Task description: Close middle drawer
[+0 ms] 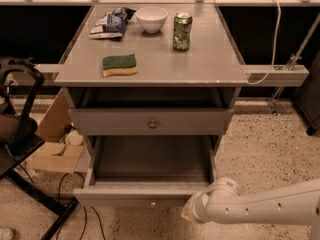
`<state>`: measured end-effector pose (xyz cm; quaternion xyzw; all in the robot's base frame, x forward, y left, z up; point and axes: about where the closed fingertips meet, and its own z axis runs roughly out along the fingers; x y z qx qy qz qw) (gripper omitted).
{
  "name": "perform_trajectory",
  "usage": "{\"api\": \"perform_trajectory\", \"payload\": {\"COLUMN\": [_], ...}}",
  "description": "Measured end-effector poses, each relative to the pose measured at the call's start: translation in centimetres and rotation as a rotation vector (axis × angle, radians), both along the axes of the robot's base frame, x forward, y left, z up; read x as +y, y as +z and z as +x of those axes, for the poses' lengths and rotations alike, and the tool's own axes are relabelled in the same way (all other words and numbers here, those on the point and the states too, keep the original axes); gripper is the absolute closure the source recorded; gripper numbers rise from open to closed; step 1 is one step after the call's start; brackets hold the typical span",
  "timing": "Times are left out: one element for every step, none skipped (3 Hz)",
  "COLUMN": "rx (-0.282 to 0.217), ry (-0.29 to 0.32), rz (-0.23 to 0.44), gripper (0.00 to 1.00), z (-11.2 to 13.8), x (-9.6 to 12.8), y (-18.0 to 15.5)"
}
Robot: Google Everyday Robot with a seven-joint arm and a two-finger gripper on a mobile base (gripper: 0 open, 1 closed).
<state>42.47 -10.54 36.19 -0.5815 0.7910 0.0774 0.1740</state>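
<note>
The middle drawer (pixel 135 195) is pulled far out from the grey cabinet. Its grey-lined tray (pixel 152 159) is empty, and a small round knob (pixel 152 202) sits on its flat front. My white arm reaches in from the lower right. My gripper (pixel 189 214) is at the right end of the drawer front, right up against it, at floor-side height. Above it, the taller-fronted drawer (pixel 150 121) with the brassy knob stands slightly out.
On the cabinet top (pixel 200 64) lie a green sponge (pixel 119 64), a white bowl (pixel 151 19), a green can (pixel 182 31) and a snack bag (pixel 110 24). A black chair (pixel 20 134) and a cardboard box (pixel 52 154) stand left. A speckled floor lies to the right.
</note>
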Motion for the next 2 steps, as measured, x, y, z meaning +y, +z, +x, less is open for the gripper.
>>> {"api": "perform_trajectory", "payload": {"rx": [-0.083, -0.083], "ry": [0.005, 0.005], "rz": [0.008, 0.008], "gripper": [1.0, 1.0], "z": [4.61, 4.58], "x": [0.99, 0.99], "y": [1.97, 1.97]}}
